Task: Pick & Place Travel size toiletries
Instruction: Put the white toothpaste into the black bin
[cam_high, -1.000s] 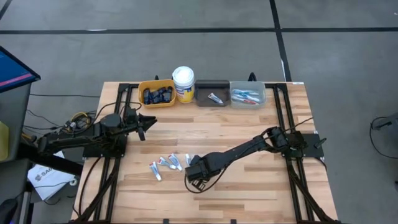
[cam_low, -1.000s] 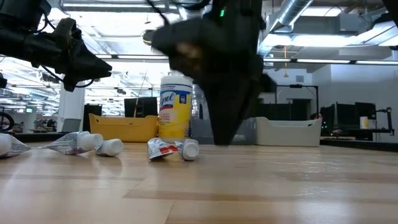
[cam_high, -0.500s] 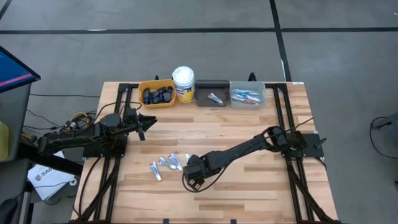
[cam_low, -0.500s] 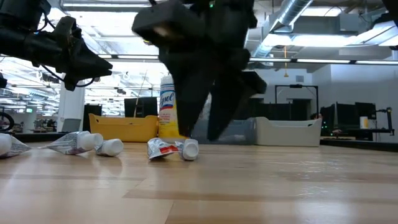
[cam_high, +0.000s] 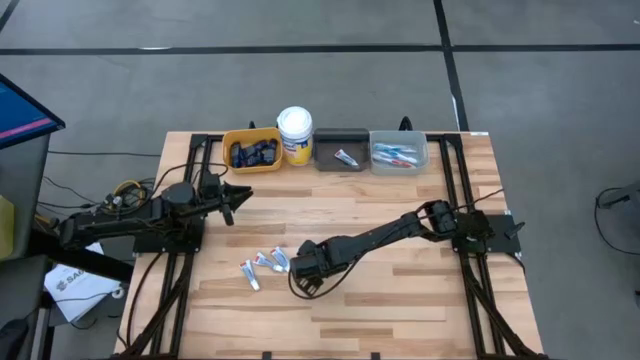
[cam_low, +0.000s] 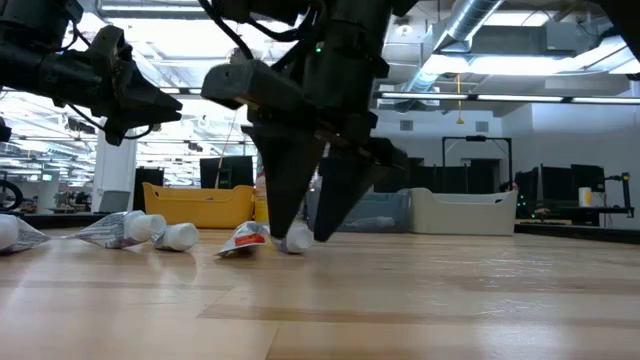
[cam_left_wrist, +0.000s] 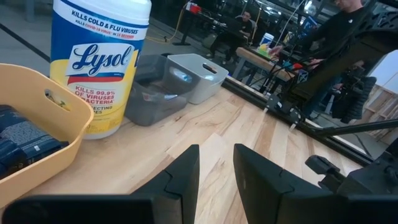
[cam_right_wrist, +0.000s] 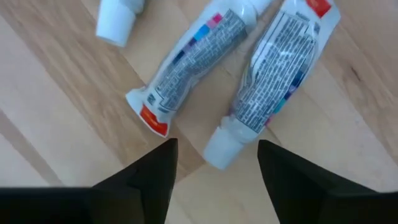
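The right arm reached low across the desk (cam_high: 400, 290) from its base at the right edge, its gripper (cam_high: 297, 281) tipped steeply down — fingers (cam_right_wrist: 140, 177) spread wide and straddling the capped end of a small white tube (cam_right_wrist: 273, 74) that lay flat on the wood, with a second white tube (cam_right_wrist: 193, 62) just beside it. The left arm stayed back near the desk's left side, its gripper (cam_high: 230, 203) raised above the surface and pointing right across the open desk, with the yellow bin (cam_high: 250, 151) of dark navy mini tubes (cam_high: 252, 154) off to its left — its fingers (cam_left_wrist: 183, 177) stood a narrow gap apart, holding nothing.
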